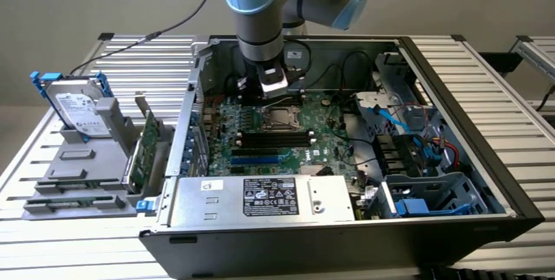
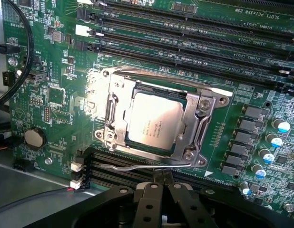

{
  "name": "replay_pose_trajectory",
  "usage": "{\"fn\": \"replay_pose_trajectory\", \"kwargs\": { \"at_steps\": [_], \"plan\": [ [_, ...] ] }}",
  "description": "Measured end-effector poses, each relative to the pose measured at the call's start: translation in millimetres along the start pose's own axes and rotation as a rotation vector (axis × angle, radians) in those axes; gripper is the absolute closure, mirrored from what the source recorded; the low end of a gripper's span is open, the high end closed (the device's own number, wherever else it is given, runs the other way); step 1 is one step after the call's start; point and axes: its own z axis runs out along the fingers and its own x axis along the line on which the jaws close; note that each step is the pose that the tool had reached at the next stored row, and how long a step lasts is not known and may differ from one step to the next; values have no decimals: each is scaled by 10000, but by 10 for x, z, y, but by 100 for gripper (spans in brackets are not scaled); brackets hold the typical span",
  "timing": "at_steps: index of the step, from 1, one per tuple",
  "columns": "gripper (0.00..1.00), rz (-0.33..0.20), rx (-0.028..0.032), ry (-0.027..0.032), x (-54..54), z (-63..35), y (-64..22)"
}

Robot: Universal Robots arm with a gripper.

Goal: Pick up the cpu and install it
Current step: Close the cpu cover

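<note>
The cpu (image 2: 154,121), a small square chip with a silver-grey top, lies flat in the motherboard socket, framed by the metal retention bracket (image 2: 194,126). In the exterior view the cpu (image 1: 279,118) sits in the middle of the board inside the open computer case. My gripper (image 2: 161,175) hovers just off one edge of the socket, its two black fingers pressed together with nothing between them. Seen from outside, the gripper (image 1: 272,93) hangs from the arm just behind the socket, a little above the board.
Black memory slots (image 2: 194,28) run beside the socket. The case walls (image 1: 195,98) enclose the board, with cables (image 1: 381,108) and drive bays at the exterior view's right and the power supply (image 1: 260,199) in front. A hard drive (image 1: 78,108) and green card (image 1: 143,150) stand outside.
</note>
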Motion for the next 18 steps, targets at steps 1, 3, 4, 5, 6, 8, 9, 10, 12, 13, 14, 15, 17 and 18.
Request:
{"fn": "replay_pose_trajectory", "kwargs": {
  "at_steps": [1, 3, 4, 5, 6, 8, 9, 10, 12, 13, 14, 15, 17, 18],
  "plan": [
    [89, 8, 4, -28, 1, -6, -2],
    [89, 24, 14, -84, 4, -29, -7],
    [89, 32, 17, -111, 7, -50, -12],
    [89, 38, 20, -126, 11, -71, -17],
    [89, 41, 24, -140, 16, -95, -23],
    [89, 49, 31, -172, 22, -130, -32],
    [89, 54, 33, -188, 24, -140, -35],
    [89, 57, 36, -200, 24, -146, -36],
    [89, 61, 42, -213, 20, -148, -38],
    [89, 61, 41, -219, 16, -149, -39],
    [89, 63, 40, -224, 12, -151, -40],
    [89, 64, 40, -227, 9, -151, -41],
    [89, 62, 36, -229, 4, -152, -42],
    [89, 61, 30, -231, 2, -152, -42]
  ]
}}
